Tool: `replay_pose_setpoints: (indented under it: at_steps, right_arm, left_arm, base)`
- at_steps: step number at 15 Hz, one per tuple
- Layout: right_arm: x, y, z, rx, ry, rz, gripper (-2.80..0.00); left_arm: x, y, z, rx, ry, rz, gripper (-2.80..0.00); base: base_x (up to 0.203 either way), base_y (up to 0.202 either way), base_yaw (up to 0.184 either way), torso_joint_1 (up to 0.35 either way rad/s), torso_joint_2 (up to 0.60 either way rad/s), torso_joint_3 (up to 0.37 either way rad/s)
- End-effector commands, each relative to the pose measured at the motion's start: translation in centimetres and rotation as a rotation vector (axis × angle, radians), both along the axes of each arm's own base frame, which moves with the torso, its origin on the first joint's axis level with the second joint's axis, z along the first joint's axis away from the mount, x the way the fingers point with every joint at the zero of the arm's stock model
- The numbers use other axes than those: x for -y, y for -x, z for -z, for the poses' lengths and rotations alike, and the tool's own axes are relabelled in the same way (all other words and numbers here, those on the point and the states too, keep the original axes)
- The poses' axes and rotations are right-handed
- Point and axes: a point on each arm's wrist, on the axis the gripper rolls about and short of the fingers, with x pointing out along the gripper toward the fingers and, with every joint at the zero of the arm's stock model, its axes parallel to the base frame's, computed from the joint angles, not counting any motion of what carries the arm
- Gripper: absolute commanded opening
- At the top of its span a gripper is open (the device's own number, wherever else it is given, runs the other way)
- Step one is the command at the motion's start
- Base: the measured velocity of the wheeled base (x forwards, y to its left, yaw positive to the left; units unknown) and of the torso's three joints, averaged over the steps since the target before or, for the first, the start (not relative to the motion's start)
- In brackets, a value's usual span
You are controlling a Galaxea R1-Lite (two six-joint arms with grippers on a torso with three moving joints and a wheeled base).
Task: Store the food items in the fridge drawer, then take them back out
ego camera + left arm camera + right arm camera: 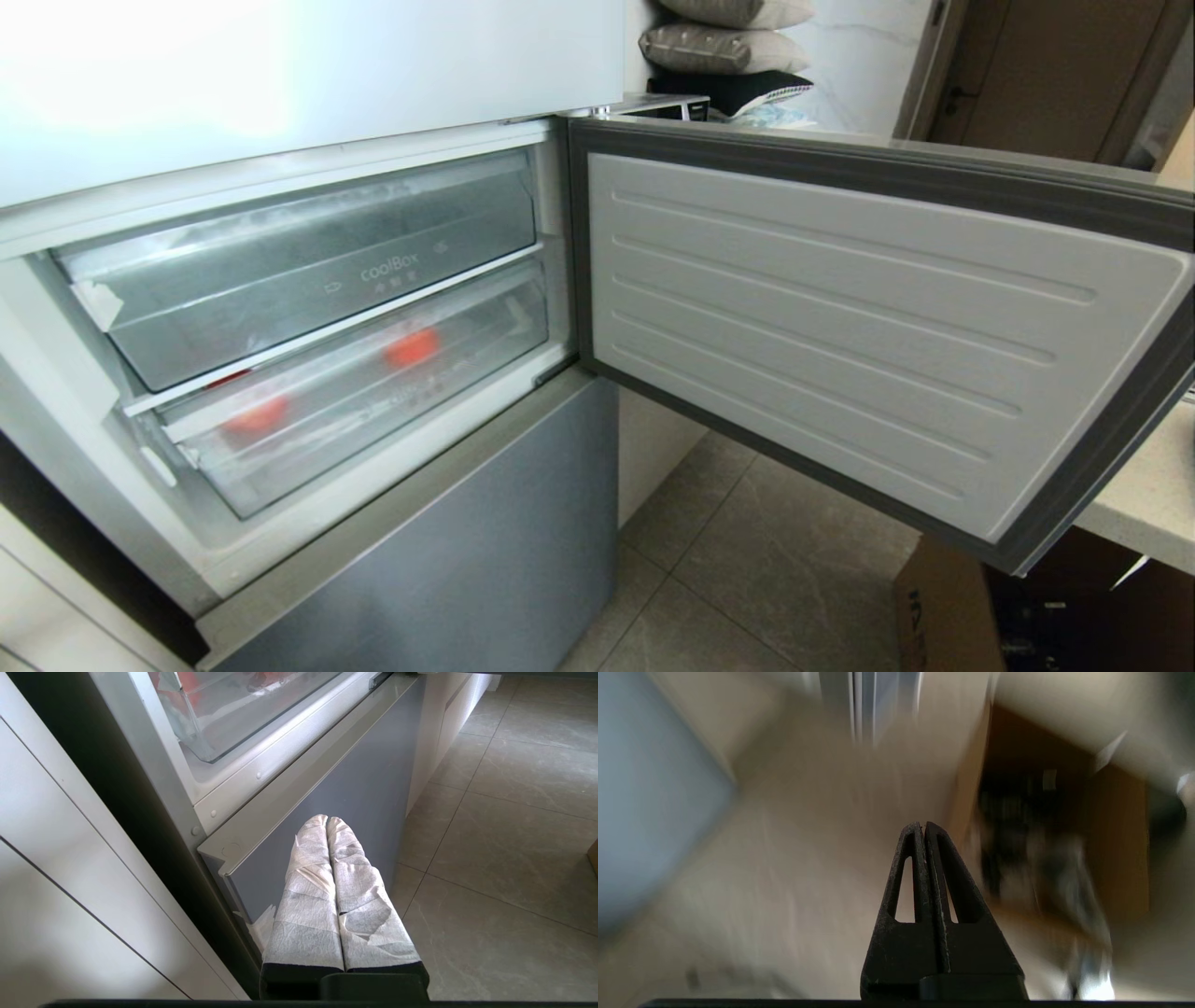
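Head view: the wide, shallow clear-plastic fridge drawer (364, 392) sits pushed in beneath the clear "coolBox" bin (308, 271). Two blurred red-orange food items (413, 347) show through its frosted front, one at about 2 o'clock of the other (which is pumpkin and which apple cannot be told). The left claw (327, 820), tape-wrapped, hangs pressed together in front of the grey-blue lower door panel (355, 788); the black right claw (922, 826) is likewise closed and empty. Likely next: hook the front lip centrally and pull straight outward.
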Motion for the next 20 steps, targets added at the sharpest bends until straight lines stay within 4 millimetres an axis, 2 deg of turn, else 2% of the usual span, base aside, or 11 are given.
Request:
replay_pose_setpoints:
  at_steps: [1, 4, 7, 9, 13, 15, 18, 20]
  right_arm:
    - [-0.6, 1.1, 2.5, -0.080, -0.013, 0.002, -2.80]
    - [-1.1, 2.5, 3.7, -0.275, -0.001, 0.076, -2.80]
    - [-1.6, 2.4, 3.5, -0.271, 0.033, -0.089, -2.80]
    - [-2.0, 3.3, 3.3, -0.152, 0.053, -0.144, -2.80]
    - [-2.5, 6.6, 3.4, 0.247, 0.099, -0.262, -2.80]
    - [-2.4, 7.6, 3.8, 0.395, 0.096, -0.270, -2.80]
    - [-2.3, 7.5, 3.9, 0.448, 0.021, -0.233, -2.80]
    - [-2.3, 7.5, 3.9, 0.449, 0.019, -0.233, -2.80]
  left_arm:
    - [0.0, 0.0, 0.0, 0.001, -0.001, 0.000, -2.80]
    - [0.0, 0.0, 0.0, -0.001, -0.001, 0.000, -2.80]
    - [0.0, 0.0, 0.0, 0.001, -0.001, 0.000, -2.80]
    - [0.0, 0.0, 0.0, 0.002, -0.001, -0.002, -2.80]
    - [0.0, 0.0, 0.0, 0.002, 0.001, -0.002, -2.80]
    - [0.0, 0.0, 0.0, 0.011, 0.001, -0.002, -2.80]
    - [0.0, 0.0, -0.3, 0.048, -0.006, 0.013, -2.80]
    - [0.0, 0.0, 0.1, -0.005, 0.017, 0.015, -2.80]
  base:
    - [0.000, 0.000, 0.000, 0.000, 0.00, 0.000]
    - [0.000, 0.000, 0.000, 0.000, 0.00, 0.000]
    - [0.000, 0.000, 0.000, 0.000, 0.00, 0.000]
    - [0.000, 0.000, 0.000, 0.000, 0.00, 0.000]
    - [0.000, 0.000, 0.000, 0.000, 0.00, 0.000]
    - [0.000, 0.000, 0.000, 0.000, 0.00, 0.000]
    - [0.000, 0.000, 0.000, 0.000, 0.00, 0.000]
    - [0.000, 0.000, 0.000, 0.000, 0.00, 0.000]
